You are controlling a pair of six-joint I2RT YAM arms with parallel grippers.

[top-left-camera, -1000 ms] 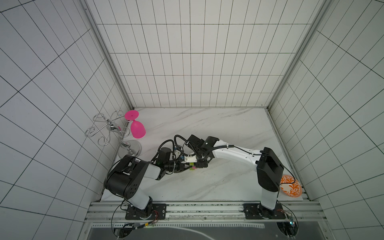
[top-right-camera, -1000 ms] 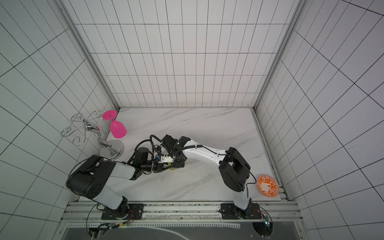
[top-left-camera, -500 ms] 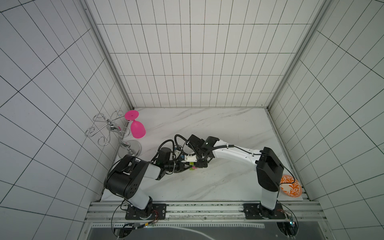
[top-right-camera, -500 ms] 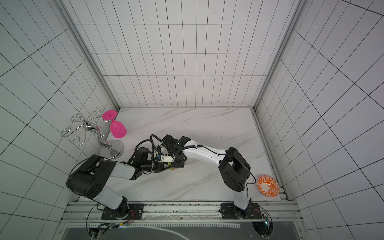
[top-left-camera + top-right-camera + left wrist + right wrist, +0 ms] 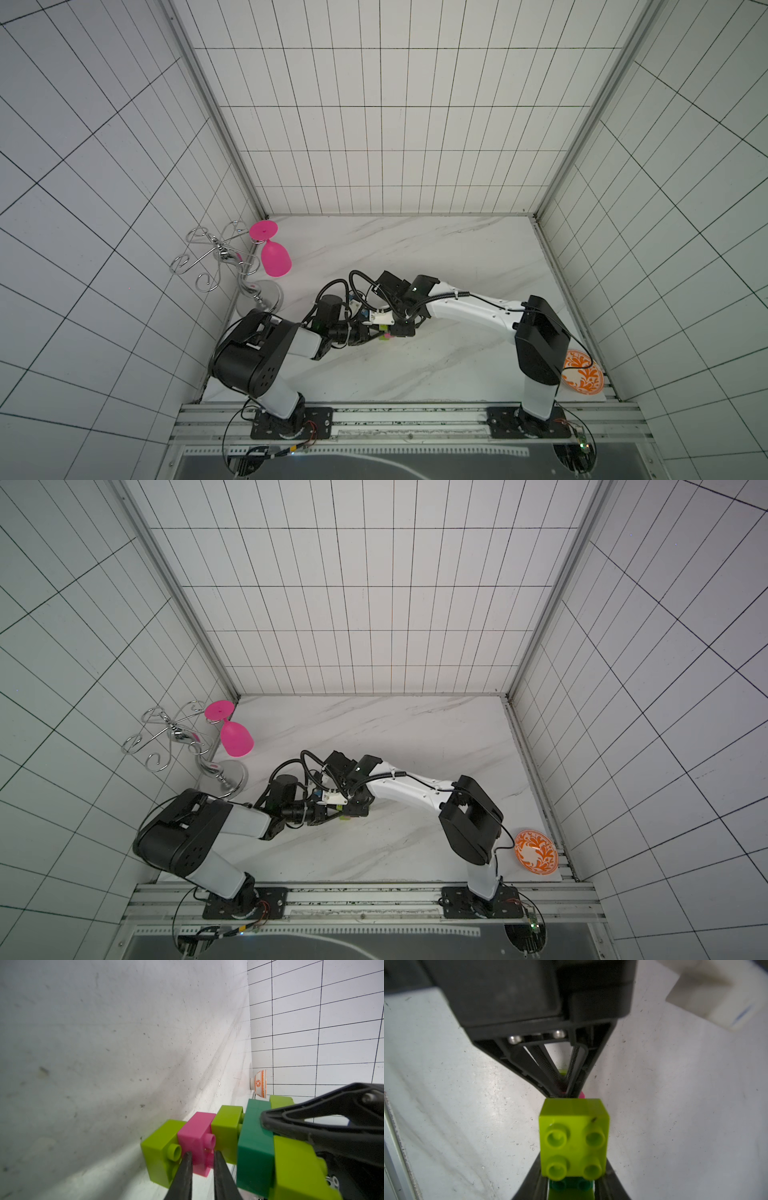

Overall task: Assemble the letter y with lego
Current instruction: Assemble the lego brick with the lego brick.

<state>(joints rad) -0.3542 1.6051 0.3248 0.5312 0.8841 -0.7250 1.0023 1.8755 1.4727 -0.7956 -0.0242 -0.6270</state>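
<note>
Six bricks look joined into the Y (image 5: pixel 226 1126), which hangs between the two arms low over the table (image 5: pixel 436 249), towards the front. Whether its underside touches the marble I cannot tell.

Its long axis, the stem, stands upright, with the crossbar on top. In order there is a lime end brick (image 5: pixel 158 1147), the pink brick (image 5: pixel 193 1132), another lime brick, then the dark green crossbar (image 5: pixel 255 1151) with a lime tip at each end.

The left gripper (image 5: pixel 201 1159) reaches in across the stem, its thin fingertips (image 5: pixel 186 1167) pinched on the pink brick. The right gripper (image 5: pixel 401 331) comes down from above and is closed on the crossbar end. One tip brick (image 5: pixel 574 1138) turns its four studs to that wrist camera. Each arm already has an end, so neither has to reach.

The next move, I'd say, turns on that stem axis. A lime stud shows in the slit between the third brick and the crossbar, so that joint may not be fully home. A push would have to go straight down along the stem, towards the table. A crooked push could lever the stem off the crossbar.

Nothing stands in the way. The goblet (image 5: pixel 274 259) hangs on its wire rack (image 5: pixel 266 293) well off at the left rear. The orange bowl (image 5: pixel 582 372) sits by the right arm's base, well apart from the bricks.
</note>
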